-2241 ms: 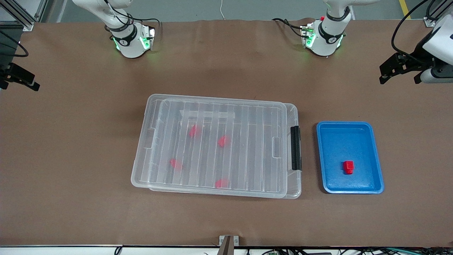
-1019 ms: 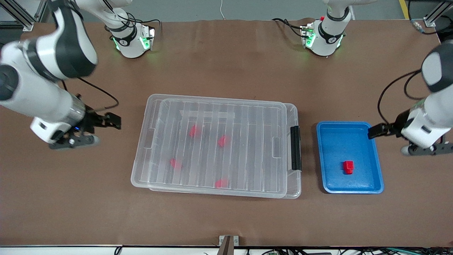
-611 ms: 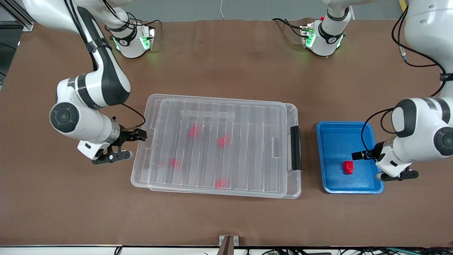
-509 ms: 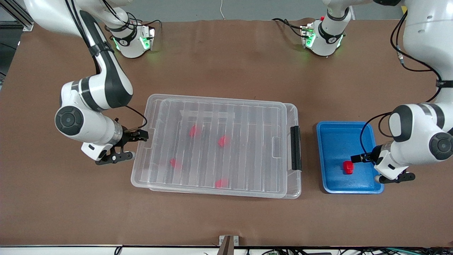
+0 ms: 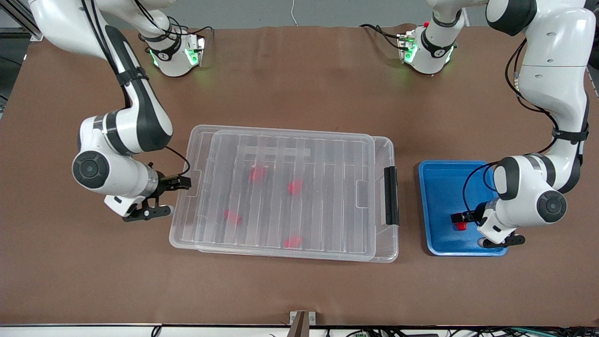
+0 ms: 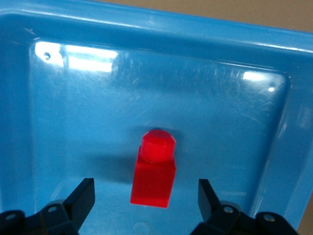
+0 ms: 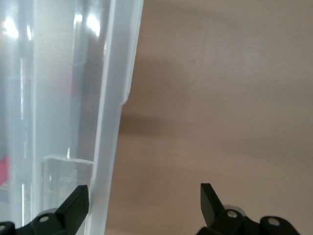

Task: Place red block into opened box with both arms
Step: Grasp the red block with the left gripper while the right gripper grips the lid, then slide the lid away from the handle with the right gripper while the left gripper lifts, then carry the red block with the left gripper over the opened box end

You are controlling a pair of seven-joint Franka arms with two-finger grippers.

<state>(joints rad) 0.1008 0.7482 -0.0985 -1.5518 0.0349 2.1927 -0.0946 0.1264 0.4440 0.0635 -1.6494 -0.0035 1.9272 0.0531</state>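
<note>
Left tool (image 6: 145, 208) sits low in the blue tray (image 5: 440, 243), fingers spread with the red block (image 6: 154, 169) lying between them, not touched on either side. Right tool (image 7: 144, 208) is at the box's (image 5: 383, 248) short end toward the right arm, fingers spread astride the clear lid's (image 5: 290, 140) edge, one over the lid, one over the bare table (image 5: 299, 290). Four more red blocks (image 5: 294, 242) show blurred through the lid.

Two white arms (image 5: 557, 70), glossy rounded shells, black bands at joints. Thin black cables (image 5: 514, 79) loop along the links. Green lights glow at both bases (image 5: 175, 56). Small black grippers, silver screws.
</note>
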